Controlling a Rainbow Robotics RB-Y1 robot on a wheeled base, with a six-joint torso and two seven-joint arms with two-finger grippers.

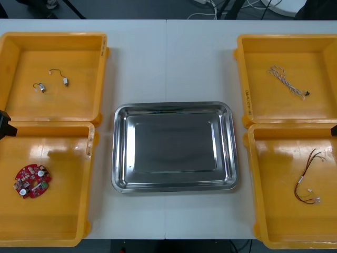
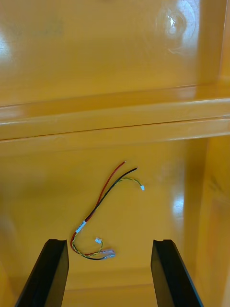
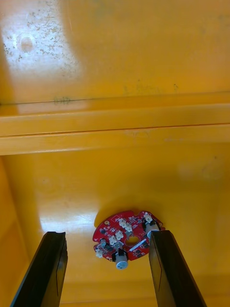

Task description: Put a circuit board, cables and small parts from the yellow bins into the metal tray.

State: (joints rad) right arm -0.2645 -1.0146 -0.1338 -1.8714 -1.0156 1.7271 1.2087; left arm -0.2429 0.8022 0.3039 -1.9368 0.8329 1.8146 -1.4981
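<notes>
Two grippers are spread wide open, holding nothing. The left gripper [image 3: 108,234] hangs over the near left yellow bin [image 1: 58,211], where the round red circuit board [image 3: 125,237] lies below its fingers. The right gripper [image 2: 109,242] hangs over the near right yellow bin [image 1: 279,211], above the red and yellow cable [image 2: 99,202]. Between the bins, the metal tray [image 1: 174,106] sits bare.

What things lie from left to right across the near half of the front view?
Round red circuit board in the left yellow plastic bin → bare shiny metal tray → red and yellow cable in the right yellow plastic bin.
</notes>
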